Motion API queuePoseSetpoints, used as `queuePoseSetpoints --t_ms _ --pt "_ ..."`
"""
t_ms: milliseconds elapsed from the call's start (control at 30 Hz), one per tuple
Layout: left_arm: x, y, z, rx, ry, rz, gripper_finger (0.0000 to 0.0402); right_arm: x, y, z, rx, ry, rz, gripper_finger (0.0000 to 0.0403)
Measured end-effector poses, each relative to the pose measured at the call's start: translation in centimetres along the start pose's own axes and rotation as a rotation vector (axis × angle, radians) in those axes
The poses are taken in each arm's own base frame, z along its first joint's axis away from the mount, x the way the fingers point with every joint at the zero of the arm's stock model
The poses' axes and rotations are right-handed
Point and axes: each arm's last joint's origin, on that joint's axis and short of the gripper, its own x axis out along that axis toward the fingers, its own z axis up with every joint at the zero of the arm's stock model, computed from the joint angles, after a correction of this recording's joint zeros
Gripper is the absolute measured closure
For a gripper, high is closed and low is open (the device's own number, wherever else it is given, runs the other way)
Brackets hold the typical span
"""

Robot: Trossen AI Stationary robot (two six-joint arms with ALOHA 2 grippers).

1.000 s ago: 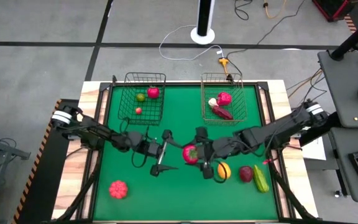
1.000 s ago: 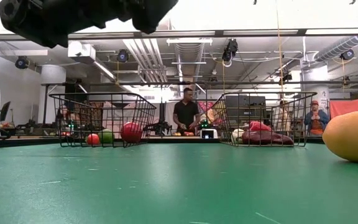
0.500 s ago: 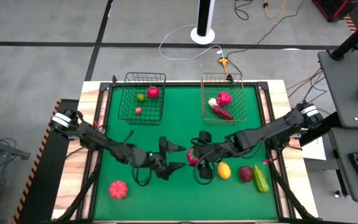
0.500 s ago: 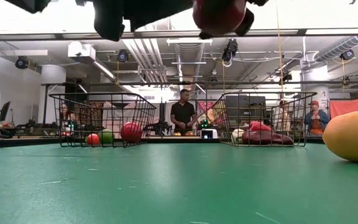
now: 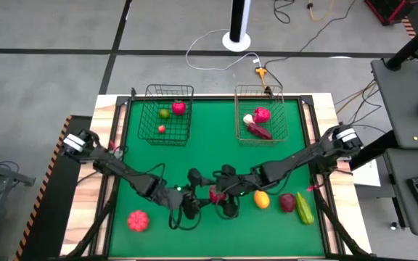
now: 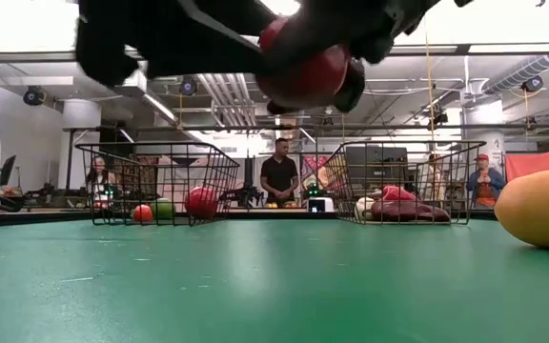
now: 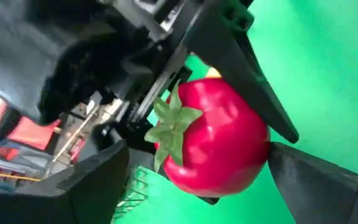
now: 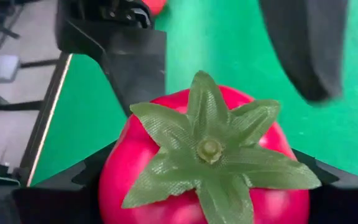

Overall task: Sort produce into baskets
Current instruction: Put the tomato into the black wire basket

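A red tomato [image 5: 215, 194] with a green calyx [image 8: 209, 149] hangs above the green table near its middle, with my right gripper [image 5: 218, 196] shut on it. My left gripper [image 5: 203, 196] faces it from the table's left. It is open, with one finger [image 7: 92, 183] on each side of the tomato [image 7: 216, 137]. The black wire basket [image 5: 167, 114] at the far left holds a green piece and two red pieces. The copper-brown basket [image 5: 261, 116] at the far right holds white, magenta and dark red pieces. My right gripper pinches the tomato's two opposite sides [image 8: 114, 180] between its fingers, with the calyx turned back toward its wrist. The fingers come from the table's right, slanting down. The tomato [image 6: 303, 71] is lifted clear of the table. My left gripper: I cannot tell whether its finger [image 7: 316, 180] touches the tomato.
On the table lie a red ribbed piece [image 5: 138, 220] at the near left and, at the near right, a yellow-orange piece [image 5: 261, 199], a dark red piece [image 5: 287, 202] and a green piece [image 5: 305, 209]. People stand in the room beyond the table.
My right gripper has come down and toward the table's near edge with the tomato, which stays clear of the table. My left gripper has moved toward the near edge and rolled about, and its fingers now stand around the tomato.
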Motion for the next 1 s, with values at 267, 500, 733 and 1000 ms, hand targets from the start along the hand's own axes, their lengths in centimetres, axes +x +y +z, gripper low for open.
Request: queuePoseSetpoints --t_ms 267,500,733,1000 --pt "-1.2 -1.2 0.3 -0.129 -0.006 0.037 0.0066 1.1 -0.7 -1.8 -0.015 -0.148 0.020 0.0103" --pt "-1.3 -1.6 -0.6 -0.263 0.002 0.047 0.0076 1.2 -1.8 -0.8 -0.132 -0.210 -0.012 0.0103" --pt "-1.3 -1.0 -0.1 -0.336 -0.072 0.093 0.0080 1.0 -2.8 1.0 -0.193 -0.275 0.000 0.0103" --pt "-1.3 -1.2 -0.6 -0.339 -0.044 0.125 0.0079 1.1 -4.3 1.7 -0.209 -0.263 0.050 0.0103"
